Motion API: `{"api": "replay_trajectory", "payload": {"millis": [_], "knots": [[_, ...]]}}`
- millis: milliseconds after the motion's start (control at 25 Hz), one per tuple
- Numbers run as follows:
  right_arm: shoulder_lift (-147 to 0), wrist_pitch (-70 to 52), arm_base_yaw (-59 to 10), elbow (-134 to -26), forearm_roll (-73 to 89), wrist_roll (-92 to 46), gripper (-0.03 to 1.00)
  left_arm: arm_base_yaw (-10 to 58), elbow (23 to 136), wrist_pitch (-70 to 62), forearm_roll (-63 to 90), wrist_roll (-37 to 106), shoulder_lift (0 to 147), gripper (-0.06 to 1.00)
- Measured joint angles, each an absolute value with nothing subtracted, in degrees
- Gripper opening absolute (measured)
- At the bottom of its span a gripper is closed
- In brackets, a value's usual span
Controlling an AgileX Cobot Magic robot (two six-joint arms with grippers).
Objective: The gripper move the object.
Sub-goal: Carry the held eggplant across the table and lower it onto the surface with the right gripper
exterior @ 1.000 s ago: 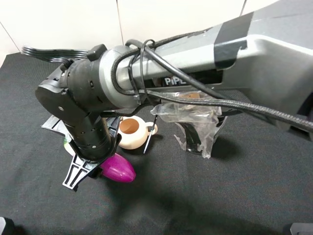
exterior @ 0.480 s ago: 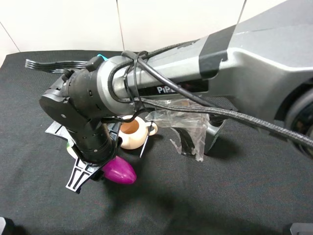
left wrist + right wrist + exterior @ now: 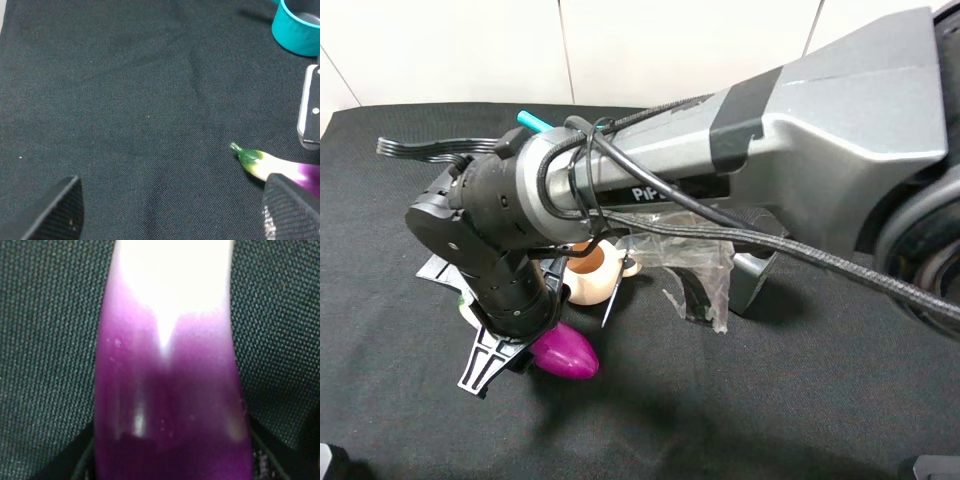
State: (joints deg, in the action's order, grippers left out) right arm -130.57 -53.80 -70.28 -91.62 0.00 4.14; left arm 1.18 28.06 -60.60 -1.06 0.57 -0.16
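The purple eggplant (image 3: 565,350) lies on the black cloth at the front left, with its rounded end sticking out from under the hand. My right gripper (image 3: 505,345), on the large grey arm reaching across from the right, is down over it. In the right wrist view the eggplant (image 3: 165,405) fills the space between the two dark fingers (image 3: 272,460), which touch its sides. The left wrist view shows its green stem and white neck (image 3: 257,161). My left gripper (image 3: 170,212) is open and empty, its pads (image 3: 57,212) wide apart above bare cloth.
A cream teapot (image 3: 590,272) stands just behind the eggplant. A crumpled clear plastic bag (image 3: 695,270) hangs from the grey arm to its right. A teal cup (image 3: 297,27) stands beyond the eggplant, mostly hidden by the arm in the exterior view. The grey arm (image 3: 800,130) spans the table's right half.
The grey arm has swung a little, its upper part farther from the camera. The hand has come down slightly. The teal cup's rim now shows behind the wrist.
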Motion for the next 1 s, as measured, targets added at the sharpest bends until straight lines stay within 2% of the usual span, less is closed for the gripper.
{"api": "replay_trajectory", "payload": {"millis": [1000], "knots": [[-131.24, -53.52, -70.28, -91.62, 0.36, 4.14, 0.39, 1.18, 28.06, -60.60, -1.06, 0.57, -0.16, 0.76]]}}
